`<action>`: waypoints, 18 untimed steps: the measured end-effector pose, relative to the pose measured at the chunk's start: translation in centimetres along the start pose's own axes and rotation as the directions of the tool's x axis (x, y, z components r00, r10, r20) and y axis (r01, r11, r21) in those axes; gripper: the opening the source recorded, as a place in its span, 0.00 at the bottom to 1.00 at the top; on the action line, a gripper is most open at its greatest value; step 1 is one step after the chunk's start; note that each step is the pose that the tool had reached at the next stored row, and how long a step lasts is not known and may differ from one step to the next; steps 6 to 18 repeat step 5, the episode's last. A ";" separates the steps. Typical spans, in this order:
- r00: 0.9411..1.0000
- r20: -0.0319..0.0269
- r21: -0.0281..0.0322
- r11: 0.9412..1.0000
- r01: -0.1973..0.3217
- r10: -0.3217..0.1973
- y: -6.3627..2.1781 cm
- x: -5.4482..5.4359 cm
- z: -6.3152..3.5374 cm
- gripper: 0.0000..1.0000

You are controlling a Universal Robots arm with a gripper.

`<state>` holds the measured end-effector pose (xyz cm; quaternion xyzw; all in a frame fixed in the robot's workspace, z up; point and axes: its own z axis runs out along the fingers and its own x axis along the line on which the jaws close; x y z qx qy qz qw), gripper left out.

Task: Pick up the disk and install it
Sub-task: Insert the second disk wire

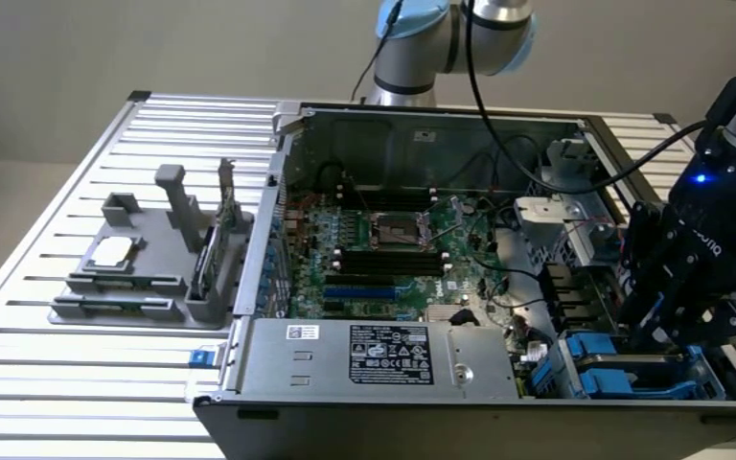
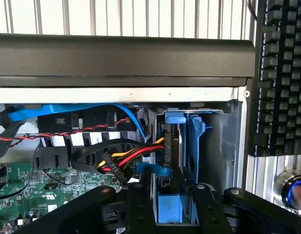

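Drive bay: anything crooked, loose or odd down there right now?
Nothing stands out. The disk stands upright in its blue carrier inside the bay at the case's corner, cables plugged in beside it. The gripper sits just above the carrier, jaws on either side of it. I see no bent or loose parts.

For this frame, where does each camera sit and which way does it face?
Exterior view: raised, off the arm, angled down at the open computer case; the arm and gripper show at its right.
Wrist view: on the wrist, facing into the drive bay; black fingers frame the blue carrier.
Shared: the blue carrier and the gripper.
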<state>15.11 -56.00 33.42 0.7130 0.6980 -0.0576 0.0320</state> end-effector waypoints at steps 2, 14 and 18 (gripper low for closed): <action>1.000 0.000 0.000 1.000 0.000 0.000 0.00 0.0 0.00 0.36; 1.000 0.000 0.000 1.000 0.000 0.000 0.00 0.0 0.00 0.36; 1.000 0.000 0.000 1.000 0.000 0.000 0.00 0.0 0.00 0.36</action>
